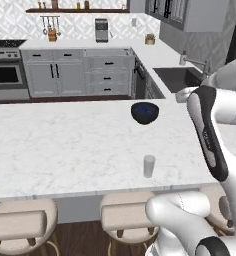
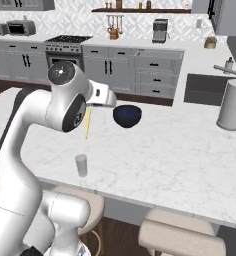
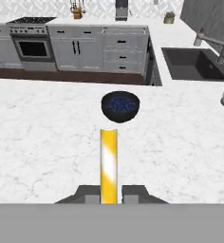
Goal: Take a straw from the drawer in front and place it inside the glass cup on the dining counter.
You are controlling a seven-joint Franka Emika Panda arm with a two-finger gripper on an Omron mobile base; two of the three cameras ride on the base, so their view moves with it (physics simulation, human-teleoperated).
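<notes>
Yellow straw [image 2: 87, 124] pinched by its top end in clenched gripper [image 3: 109, 197], hanging near-vertical so the low tip can drop into glass cup [image 2: 81, 165] off to the left, upright near the dining counter [image 2: 165, 155] edge; blue bowl [image 2: 127, 115] sits behind, apart

One yellow straw [image 3: 108, 163], one glass cup [image 1: 149, 166], one dark blue bowl [image 1: 144, 112] at center frame; one paper-towel roll [image 2: 233, 104] at right; three beige stools [image 1: 21, 223] along the bottom edge.
</notes>
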